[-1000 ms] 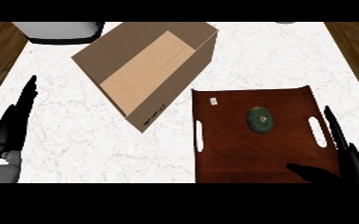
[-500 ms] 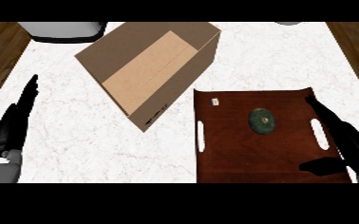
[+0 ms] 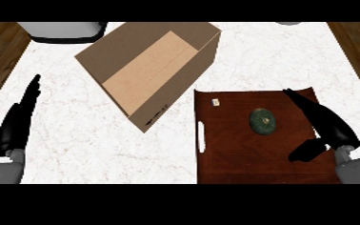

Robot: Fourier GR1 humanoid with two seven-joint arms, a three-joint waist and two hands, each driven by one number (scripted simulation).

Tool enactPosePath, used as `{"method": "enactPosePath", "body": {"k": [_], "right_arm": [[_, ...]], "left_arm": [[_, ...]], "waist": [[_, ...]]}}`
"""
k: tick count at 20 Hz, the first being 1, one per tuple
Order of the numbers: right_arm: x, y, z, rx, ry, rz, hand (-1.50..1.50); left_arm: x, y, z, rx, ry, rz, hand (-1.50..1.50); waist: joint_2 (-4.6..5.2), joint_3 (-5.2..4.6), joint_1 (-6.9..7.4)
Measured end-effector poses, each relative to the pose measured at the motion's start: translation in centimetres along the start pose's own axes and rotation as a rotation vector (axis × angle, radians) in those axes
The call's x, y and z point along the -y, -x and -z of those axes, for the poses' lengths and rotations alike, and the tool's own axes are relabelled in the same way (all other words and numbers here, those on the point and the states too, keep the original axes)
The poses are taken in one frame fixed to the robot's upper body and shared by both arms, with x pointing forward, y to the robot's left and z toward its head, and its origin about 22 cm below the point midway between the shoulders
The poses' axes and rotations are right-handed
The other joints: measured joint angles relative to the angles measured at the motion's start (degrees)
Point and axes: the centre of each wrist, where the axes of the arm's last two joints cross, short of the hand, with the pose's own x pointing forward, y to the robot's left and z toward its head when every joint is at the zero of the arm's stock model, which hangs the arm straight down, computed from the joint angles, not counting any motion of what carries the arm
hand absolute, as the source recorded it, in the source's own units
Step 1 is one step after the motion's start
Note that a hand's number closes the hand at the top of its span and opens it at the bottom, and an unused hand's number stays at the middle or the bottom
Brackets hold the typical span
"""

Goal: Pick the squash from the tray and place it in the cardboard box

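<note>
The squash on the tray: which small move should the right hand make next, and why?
Probably the right hand should move a little to the left, toward the squash, and lower over it. The hand is open above the tray's right side and is apart from the squash, which lies untouched near the tray's middle. The cardboard box comes later.

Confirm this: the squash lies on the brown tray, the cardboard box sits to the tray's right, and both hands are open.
Wrong on one count: in the head view the cardboard box sits up and left of the tray. The squash does lie on the tray, and the left hand and right hand are open.
</note>
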Motion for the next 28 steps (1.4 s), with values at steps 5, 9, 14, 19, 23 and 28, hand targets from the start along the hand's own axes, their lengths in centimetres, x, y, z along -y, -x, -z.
{"method": "enactPosePath", "body": {"k": [5,9,14,19,23,28], "right_arm": [[-0.9,-0.9,1.5,-0.016,-0.025,-0.024,-1.5],[-1.6,-1.7,2.2,-0.02,-0.035,-0.025,-1.5],[-1.5,-2.4,2.2,-0.001,-0.041,-0.015,-1.5],[-1.8,-4.1,2.0,0.057,-0.053,0.0,-1.5],[-1.7,-5.2,1.5,0.099,-0.052,0.008,-1.5],[-2.5,-6.1,0.8,0.079,-0.082,-0.02,-1.5]], "left_arm": [[-0.2,0.4,0.5,-0.001,0.001,-0.002,0.0],[0.2,0.8,0.0,-0.001,-0.001,-0.011,0.0],[-0.4,0.2,0.2,-0.005,-0.002,-0.005,0.0],[0.0,0.1,0.1,-0.006,0.001,0.0,0.0],[-0.2,0.6,0.2,-0.004,-0.002,-0.003,0.0],[-0.7,0.4,-0.4,-0.002,-0.002,-0.005,0.0]], "waist": [[0.01,0.03,-0.13],[-0.02,0.03,-0.18],[-0.03,0.03,-0.27],[-0.04,0.04,-0.27],[-0.04,0.04,-0.32],[-0.07,0.03,-0.27]]}}
